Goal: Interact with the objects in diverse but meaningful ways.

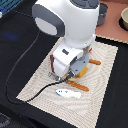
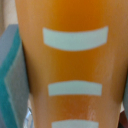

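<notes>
- Exterior view: I am leaning low over the woven mat [image 1: 35,82] on the bench. My own bulk is hiding my pincer, so I cannot tell from here whether it is wide or closed. An orange stick [image 1: 80,87] is lying just past it, and the small white-and-blue piece [image 1: 61,92] is resting beside that. Another orange piece [image 1: 94,62] is poking out towards the exterior view's right.
- Wrist view: an orange slab with pale bars [image 2: 75,65] is filling nearly everything, so I am most likely holding it. One finger [image 2: 11,75] is showing at the edge.
- Judging: it is looking like light, stiff, glossy plastic, so possibly slippery. I am keeping a grip across its narrow width.
</notes>
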Robot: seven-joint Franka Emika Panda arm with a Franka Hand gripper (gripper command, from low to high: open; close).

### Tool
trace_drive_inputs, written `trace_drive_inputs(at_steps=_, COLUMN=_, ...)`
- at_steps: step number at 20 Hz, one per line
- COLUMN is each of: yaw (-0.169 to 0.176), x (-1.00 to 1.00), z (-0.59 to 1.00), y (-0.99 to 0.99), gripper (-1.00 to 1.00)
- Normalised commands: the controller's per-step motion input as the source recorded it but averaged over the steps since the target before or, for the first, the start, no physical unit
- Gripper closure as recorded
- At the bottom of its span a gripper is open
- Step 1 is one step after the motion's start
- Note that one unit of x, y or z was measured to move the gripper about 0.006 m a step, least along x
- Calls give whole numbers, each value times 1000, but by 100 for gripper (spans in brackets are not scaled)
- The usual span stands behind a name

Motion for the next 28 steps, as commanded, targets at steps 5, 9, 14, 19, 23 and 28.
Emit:
trace_drive_inputs(at_steps=5, yaw=13, x=-149, z=-190, y=58, gripper=100)
trace_drive_inputs(at_steps=9, yaw=38, x=-74, z=-131, y=239, gripper=-100)
trace_drive_inputs(at_steps=14, yaw=44, x=-39, z=-43, y=363, gripper=-100)
trace_drive_inputs(at_steps=19, yaw=38, x=-143, z=251, y=406, gripper=-100)
trace_drive_inputs(at_steps=23, yaw=35, x=-344, z=686, y=456, gripper=-100)
trace_drive_inputs(at_steps=28, yaw=23, x=-375, z=867, y=444, gripper=-100)
